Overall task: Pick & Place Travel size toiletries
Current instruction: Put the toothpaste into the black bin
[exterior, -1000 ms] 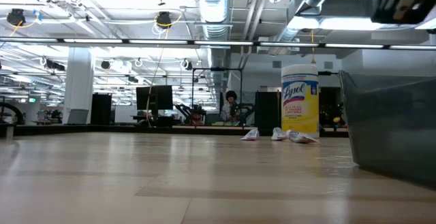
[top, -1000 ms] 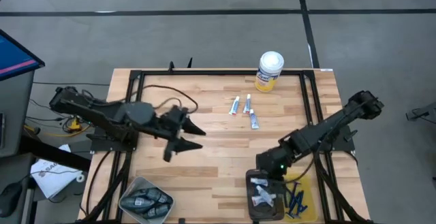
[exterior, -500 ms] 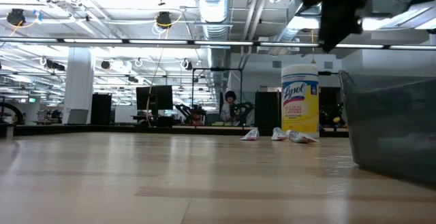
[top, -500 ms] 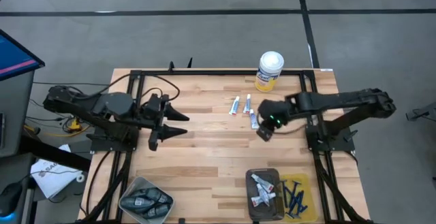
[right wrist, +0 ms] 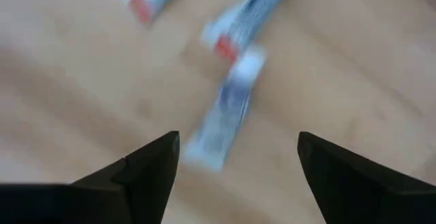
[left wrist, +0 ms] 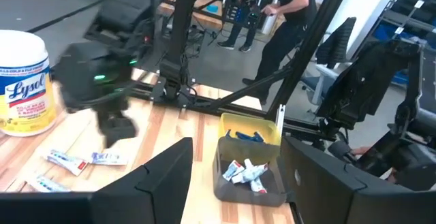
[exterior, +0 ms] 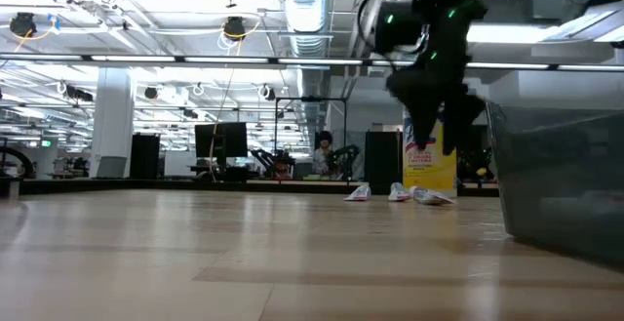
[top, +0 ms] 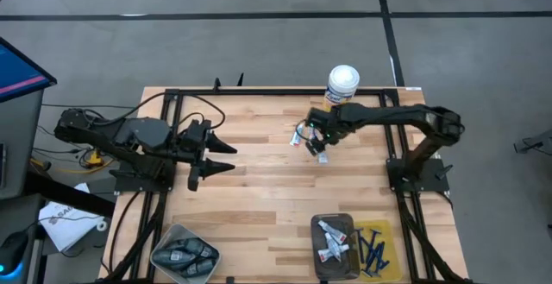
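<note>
Right gripper (top: 316, 140): jaws spread, empty, above three white tubes (right wrist: 221, 118), upper centre.
Left gripper (top: 217, 156): jaws spread, empty, left of centre.

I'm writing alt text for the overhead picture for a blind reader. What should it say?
Seen from above, the right gripper hangs open over small white tubes on a wooden table, near a yellow canister. The left gripper waits at the table's left side; bins at the near edge hold sorted toiletries.
</note>
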Controlling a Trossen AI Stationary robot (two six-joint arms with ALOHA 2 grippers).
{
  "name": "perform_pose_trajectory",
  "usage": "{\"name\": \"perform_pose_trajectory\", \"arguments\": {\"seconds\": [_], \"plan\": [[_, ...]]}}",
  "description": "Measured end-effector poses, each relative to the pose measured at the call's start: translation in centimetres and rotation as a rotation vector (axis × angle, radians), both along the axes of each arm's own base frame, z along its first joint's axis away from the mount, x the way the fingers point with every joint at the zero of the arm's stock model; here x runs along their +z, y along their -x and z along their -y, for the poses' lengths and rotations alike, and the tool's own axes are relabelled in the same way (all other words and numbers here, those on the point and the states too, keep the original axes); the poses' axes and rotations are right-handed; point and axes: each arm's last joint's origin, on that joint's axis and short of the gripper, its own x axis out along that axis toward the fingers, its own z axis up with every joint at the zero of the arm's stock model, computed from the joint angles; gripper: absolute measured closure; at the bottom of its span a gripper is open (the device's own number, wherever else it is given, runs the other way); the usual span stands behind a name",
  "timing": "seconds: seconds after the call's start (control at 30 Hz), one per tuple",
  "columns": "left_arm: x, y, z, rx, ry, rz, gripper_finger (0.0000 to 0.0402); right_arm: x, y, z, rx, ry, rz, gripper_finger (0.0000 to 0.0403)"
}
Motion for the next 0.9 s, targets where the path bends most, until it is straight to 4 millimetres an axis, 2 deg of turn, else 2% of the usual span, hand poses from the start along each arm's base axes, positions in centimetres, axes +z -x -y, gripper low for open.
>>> {"name": "perform_pose_trajectory", "arguments": {"seconds": [0.1,0.3,0.67,0.77,0.9], "plan": [[-0.1,0.0,0.0,0.002,-0.004,-0.011,0.0185,-1.5,-0.6,1.6,-0.067,0.003,-0.005,0.0114],[-0.2,0.0,0.0,0.003,-0.005,-0.016,0.0185,-4.5,-1.8,2.6,-0.090,-0.012,-0.036,0.0117],[-0.4,0.1,0.0,0.002,-0.014,-0.044,0.0186,-6.9,-2.0,4.8,-0.122,-0.019,-0.054,0.0120],[-0.6,0.1,0.0,0.002,-0.020,-0.064,0.0188,-6.9,-2.0,4.9,-0.128,-0.019,-0.050,0.0140],[-0.7,0.1,0.0,0.002,-0.021,-0.067,0.0188,-6.9,-2.0,5.0,-0.126,-0.028,-0.048,0.0204]]}}
